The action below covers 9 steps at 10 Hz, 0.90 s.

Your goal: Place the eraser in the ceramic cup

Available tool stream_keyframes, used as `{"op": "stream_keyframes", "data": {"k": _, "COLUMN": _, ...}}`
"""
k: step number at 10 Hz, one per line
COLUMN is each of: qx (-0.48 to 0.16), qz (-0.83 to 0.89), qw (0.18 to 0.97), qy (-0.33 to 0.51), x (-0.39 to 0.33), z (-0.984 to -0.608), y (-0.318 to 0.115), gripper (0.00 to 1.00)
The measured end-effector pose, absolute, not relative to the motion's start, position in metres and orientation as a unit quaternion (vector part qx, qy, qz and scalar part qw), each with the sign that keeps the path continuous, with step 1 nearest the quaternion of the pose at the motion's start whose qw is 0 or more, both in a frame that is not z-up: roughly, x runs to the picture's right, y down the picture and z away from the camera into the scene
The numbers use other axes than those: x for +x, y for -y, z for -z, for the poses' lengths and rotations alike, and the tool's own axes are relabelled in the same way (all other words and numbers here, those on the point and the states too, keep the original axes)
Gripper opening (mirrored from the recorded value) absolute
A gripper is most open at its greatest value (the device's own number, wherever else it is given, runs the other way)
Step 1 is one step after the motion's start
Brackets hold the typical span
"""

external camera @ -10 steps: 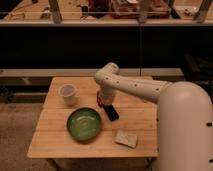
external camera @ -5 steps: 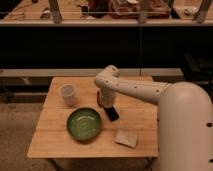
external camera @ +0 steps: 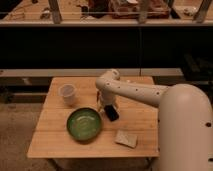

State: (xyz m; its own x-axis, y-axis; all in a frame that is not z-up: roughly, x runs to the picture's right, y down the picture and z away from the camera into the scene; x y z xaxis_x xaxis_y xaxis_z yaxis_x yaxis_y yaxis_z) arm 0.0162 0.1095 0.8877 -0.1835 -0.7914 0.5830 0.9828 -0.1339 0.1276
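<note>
The eraser (external camera: 112,113) is a small flat black block on the wooden table (external camera: 55,142), just right of the green bowl. My gripper (external camera: 108,107) hangs at the end of the white arm, right over the eraser's upper end and close to it. The ceramic cup (external camera: 67,94) is a small white round cup standing upright at the table's back left, well apart from the gripper.
A green round bowl (external camera: 84,124) sits at the table's middle front. A pale beige square pad (external camera: 126,138) lies at the front right. My white arm body (external camera: 185,130) fills the right side. A dark shelf runs behind the table.
The gripper has shifted slightly down toward the eraser; the eraser, cup and bowl have stayed in place.
</note>
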Motion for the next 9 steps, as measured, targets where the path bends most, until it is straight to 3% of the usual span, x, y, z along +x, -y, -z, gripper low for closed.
{"op": "stream_keyframes", "data": {"k": 9, "qx": -0.206, "qz": 0.713, "qw": 0.613, "qy": 0.269, "x": 0.024, "z": -0.902, "y": -0.131, "gripper": 0.80}}
